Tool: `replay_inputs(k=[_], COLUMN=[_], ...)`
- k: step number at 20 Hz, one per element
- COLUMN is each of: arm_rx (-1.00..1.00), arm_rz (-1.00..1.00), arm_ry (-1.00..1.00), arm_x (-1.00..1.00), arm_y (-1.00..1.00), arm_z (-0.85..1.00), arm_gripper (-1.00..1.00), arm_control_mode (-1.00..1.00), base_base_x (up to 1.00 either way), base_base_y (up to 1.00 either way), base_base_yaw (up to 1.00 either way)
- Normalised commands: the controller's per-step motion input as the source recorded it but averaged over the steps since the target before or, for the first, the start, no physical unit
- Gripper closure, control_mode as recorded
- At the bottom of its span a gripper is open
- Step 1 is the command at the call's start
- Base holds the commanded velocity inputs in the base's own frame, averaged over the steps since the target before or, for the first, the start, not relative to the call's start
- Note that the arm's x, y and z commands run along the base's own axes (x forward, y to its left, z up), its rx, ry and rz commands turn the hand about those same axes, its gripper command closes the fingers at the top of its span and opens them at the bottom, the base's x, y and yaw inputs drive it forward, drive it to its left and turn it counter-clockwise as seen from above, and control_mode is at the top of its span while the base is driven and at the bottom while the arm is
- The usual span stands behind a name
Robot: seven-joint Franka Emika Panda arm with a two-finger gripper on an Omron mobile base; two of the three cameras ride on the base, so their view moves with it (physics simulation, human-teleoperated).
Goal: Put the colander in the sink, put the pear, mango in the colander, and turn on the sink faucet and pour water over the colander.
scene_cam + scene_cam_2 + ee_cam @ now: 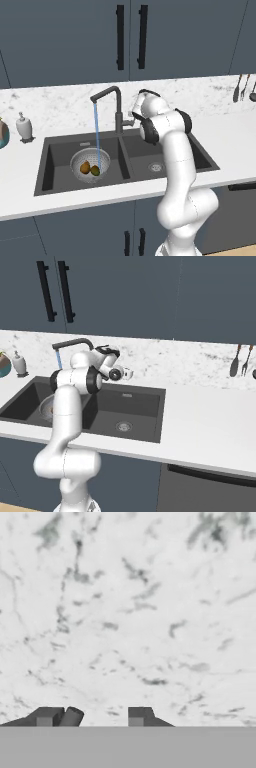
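Overhead, dark blue-grey cabinets (125, 35) with long black handles hang above a white marbled backsplash (60, 100). Below it the white bench (235, 145) carries the sink (47, 165), a dark grey rectangular double basin with a round metal drain showing in the right-hand basin. Behind the divider between the basins stands the sink faucet (112, 100), tall and dark grey, its angular hooked spout reaching out over the left basin. From the spout a thin, straight, light-blue stream of water (97, 135) falls into the colander (82, 159), a round silvery-grey bowl pierced all over with small holes that sits on the floor of the left basin and takes up roughly half its width. Inside the colander lie two small fruits side by side, an orange-brown one (85, 167) and a greener one (95, 170); which is the pear and which the mango is too small to tell. The end effector (92, 717) is up near the faucet's base facing the marbled wall, its fingertips (137, 716) standing apart, with a small dark cylindrical piece just beside the left tip; whether it grips that piece I cannot tell. A white soap dispenser (23, 126) stands on the bench left of the sink.
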Motion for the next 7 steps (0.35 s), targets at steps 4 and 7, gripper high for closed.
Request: replay_inputs(k=[4,7], arm_rx=[0.0,0.0], arm_rz=[-0.01,0.0], arm_ry=[0.07,0.06], arm_x=[-0.21,-0.32], arm_y=[-0.28,-0.1], arm_z=[0.0,0.0], arm_gripper=[1.0,1.0], arm_control_mode=[-1.0,-1.0], base_base_x=[0.0,0.0], base_base_y=[0.0,0.0], base_base_yaw=[0.0,0.0])
